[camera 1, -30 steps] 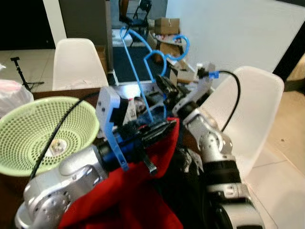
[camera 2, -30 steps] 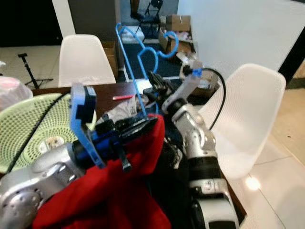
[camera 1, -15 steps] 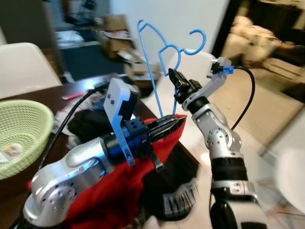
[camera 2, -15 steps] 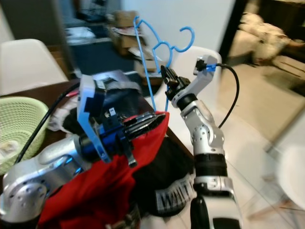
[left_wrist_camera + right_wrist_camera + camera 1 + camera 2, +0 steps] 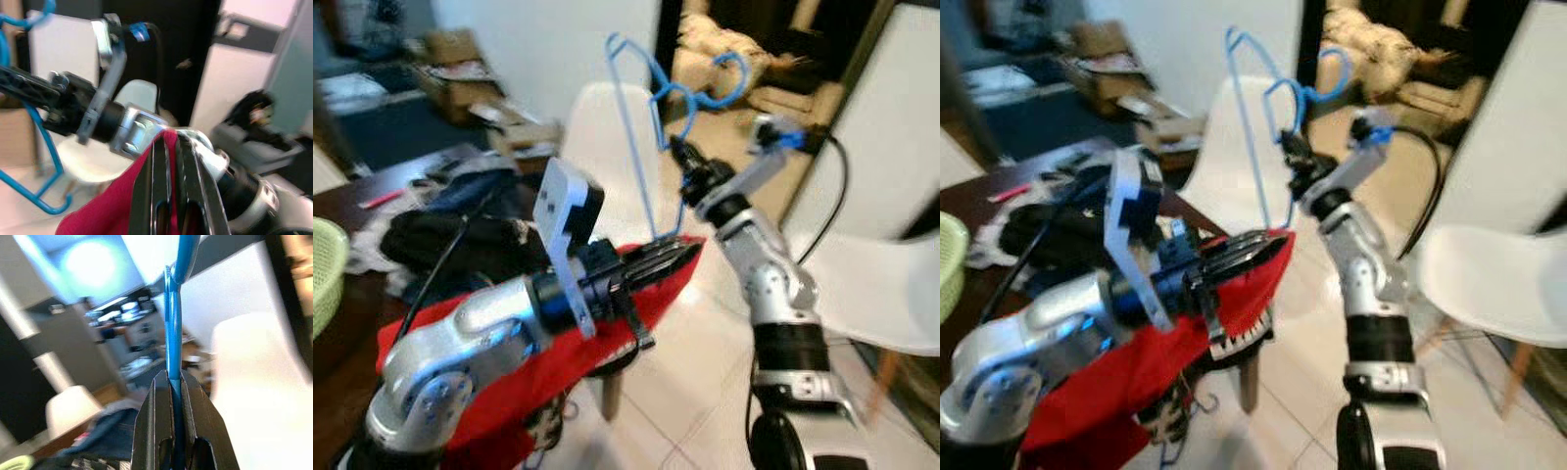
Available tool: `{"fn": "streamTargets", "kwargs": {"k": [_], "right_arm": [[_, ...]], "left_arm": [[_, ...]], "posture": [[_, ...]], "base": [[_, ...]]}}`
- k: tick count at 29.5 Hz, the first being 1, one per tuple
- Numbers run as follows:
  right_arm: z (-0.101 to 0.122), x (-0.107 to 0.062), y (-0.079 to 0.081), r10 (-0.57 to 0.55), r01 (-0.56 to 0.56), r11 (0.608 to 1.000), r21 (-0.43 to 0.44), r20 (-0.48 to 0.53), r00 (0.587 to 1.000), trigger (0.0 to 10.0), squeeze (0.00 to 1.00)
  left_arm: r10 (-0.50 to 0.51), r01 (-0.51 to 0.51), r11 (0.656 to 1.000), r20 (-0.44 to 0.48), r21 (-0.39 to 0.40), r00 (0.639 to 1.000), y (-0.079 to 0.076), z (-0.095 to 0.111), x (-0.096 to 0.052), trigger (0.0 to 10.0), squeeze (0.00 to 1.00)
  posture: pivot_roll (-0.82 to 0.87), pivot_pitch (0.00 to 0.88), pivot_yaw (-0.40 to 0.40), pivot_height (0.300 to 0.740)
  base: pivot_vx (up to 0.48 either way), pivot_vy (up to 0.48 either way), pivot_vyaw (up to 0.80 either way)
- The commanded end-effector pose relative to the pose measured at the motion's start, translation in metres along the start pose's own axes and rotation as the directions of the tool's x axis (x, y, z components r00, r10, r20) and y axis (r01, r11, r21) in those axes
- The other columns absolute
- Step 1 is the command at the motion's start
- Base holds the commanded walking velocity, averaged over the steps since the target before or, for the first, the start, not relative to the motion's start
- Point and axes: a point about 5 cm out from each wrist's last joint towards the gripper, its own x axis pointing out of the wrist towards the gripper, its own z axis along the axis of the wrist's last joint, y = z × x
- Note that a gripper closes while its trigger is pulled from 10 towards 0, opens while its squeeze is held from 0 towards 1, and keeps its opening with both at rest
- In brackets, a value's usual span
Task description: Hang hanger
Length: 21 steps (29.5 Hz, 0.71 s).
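A thin blue hanger (image 5: 646,127) stands upright in the air, its hook (image 5: 729,73) at the top right. My right gripper (image 5: 683,162) is shut on the hanger's lower neck; the right wrist view shows the blue wire (image 5: 174,333) pinched between the black fingers (image 5: 157,426). A red garment (image 5: 524,367) hangs down from my left gripper. My left gripper (image 5: 675,257) is shut on the garment's top edge, just below the hanger; the red cloth (image 5: 112,210) lies between the fingers (image 5: 155,196) in the left wrist view.
A white chair (image 5: 597,147) stands behind the hanger, and another white chair (image 5: 891,294) at the right. The dark table (image 5: 372,196) at the left carries dark clothes (image 5: 440,230) and a green basket (image 5: 325,269). Tiled floor (image 5: 685,411) lies below, with cardboard boxes (image 5: 450,44) far back.
The camera has swung right, so the table and basket slid left and a second chair came in. Both grippers keep their holds on the hanger and the garment.
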Motion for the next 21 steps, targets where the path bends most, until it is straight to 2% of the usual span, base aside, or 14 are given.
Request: {"fn": "streamTargets", "kwargs": {"k": [1,8,15,17,19,20,21], "right_arm": [[0.001,-0.002,-0.001,-0.024,0.024,1.0,-0.021,0.007,1.0,10.0,0.0],[-0.001,-0.013,-0.019,-0.135,0.135,0.988,-0.072,0.006,0.991,10.0,0.0],[-0.005,-0.021,-0.031,-0.22,0.218,0.971,-0.102,-0.006,0.975,10.0,0.0],[-0.006,-0.022,-0.033,-0.237,0.234,0.966,-0.111,-0.009,0.972,10.0,0.0],[-0.008,-0.023,-0.035,-0.262,0.258,0.957,-0.132,-0.016,0.965,10.0,0.0],[-0.008,-0.023,-0.035,-0.262,0.258,0.957,-0.132,-0.016,0.965,10.0,0.0],[-0.01,-0.023,-0.035,-0.267,0.262,0.955,-0.136,-0.02,0.963,10.0,0.0]], "left_arm": [[-0.009,0.009,1.0,-0.004,0.021,1.0,0.005,0.001,0.004,10.0,0.0],[0.038,-0.037,0.999,-0.028,0.033,0.999,0.026,-0.007,0.009,10.0,0.0],[0.067,-0.065,0.997,-0.033,0.041,0.997,0.031,-0.01,0.011,10.0,0.0],[0.081,-0.079,0.995,-0.035,0.054,0.996,0.033,-0.013,0.012,10.0,0.0],[0.224,-0.219,0.971,-0.042,0.094,0.974,0.053,-0.028,0.01,10.0,0.0],[0.224,-0.219,0.971,-0.042,0.094,0.974,0.053,-0.028,0.01,10.0,0.0],[0.284,-0.278,0.955,-0.045,0.098,0.958,0.061,-0.034,0.008,10.0,0.0]], "posture": [[0.09,0.0,-0.019,0.74],[0.05,0.0,0.005,0.74],[0.05,0.0,0.005,0.74],[0.04,0.0,0.009,0.74],[0.04,0.0,0.007,0.74],[0.04,0.0,0.007,0.74],[0.04,0.0,0.007,0.74]], "base": [[-0.3,0.0,-0.76],[-0.292,0.0,-0.76],[-0.284,0.0,-0.76],[0.0,0.0,-0.76],[0.0,0.0,-0.76],[0.0,0.0,-0.76],[0.0,0.0,-0.76]]}}
